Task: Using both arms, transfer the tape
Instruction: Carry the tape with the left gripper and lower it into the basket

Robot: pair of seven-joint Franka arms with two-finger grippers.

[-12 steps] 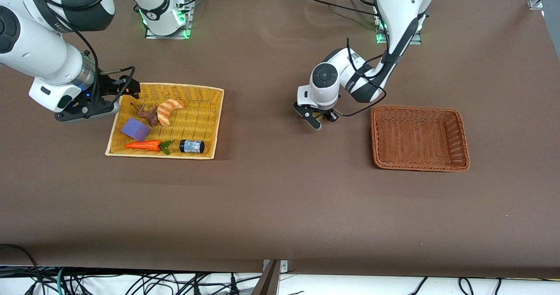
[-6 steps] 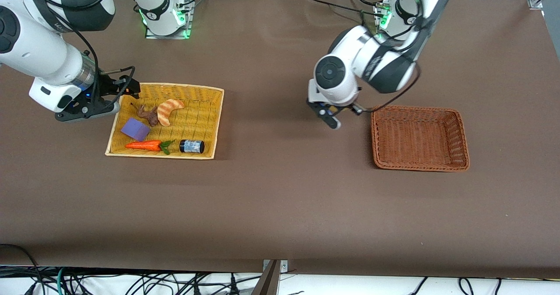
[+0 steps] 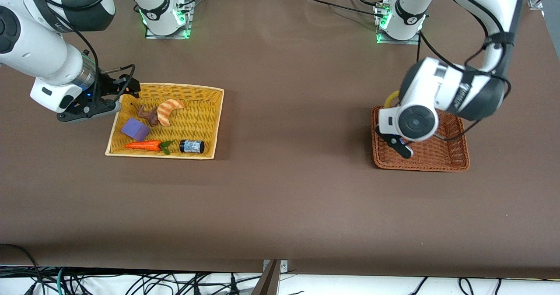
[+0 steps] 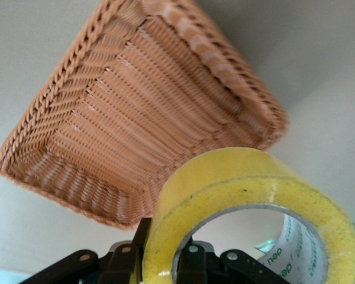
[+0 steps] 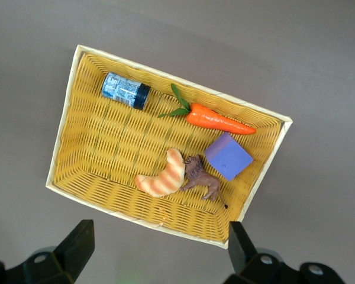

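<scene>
**Yellow tape carried over the brown basket, release pending**

Yellowish, ring-shaped roll of packing tape [image 4: 248,219] with a grey core sits clamped at its wall between the black fingers [image 4: 145,248] of the left gripper [image 3: 396,144]; in the front view only a yellow arc shows at the wrist's 11 o'clock. The roll hangs in the air, not yet in anything.

Outward from the grip: the left gripper is over the reddish-brown woven rectangular basket [image 3: 455,155], above the basket's end toward the right arm. The left wrist view shows that basket empty below the roll.

Change: a second ago the left gripper was low over bare brown tabletop [image 3: 280,190], between the two baskets; half a second ago it had lifted and neared the brown basket's rim; now it is above the interior. The pick-up looks done and the carry nearly finished. Judgement: what remains is a lowering and a release into the basket.

Right gripper [image 3: 94,107], fingers [image 5: 77,242] spread wide and empty, waits over the tabletop at the end of the yellow woven tray [image 3: 205,111], unmoved across the three frames. The tray's contents look untouched.
</scene>
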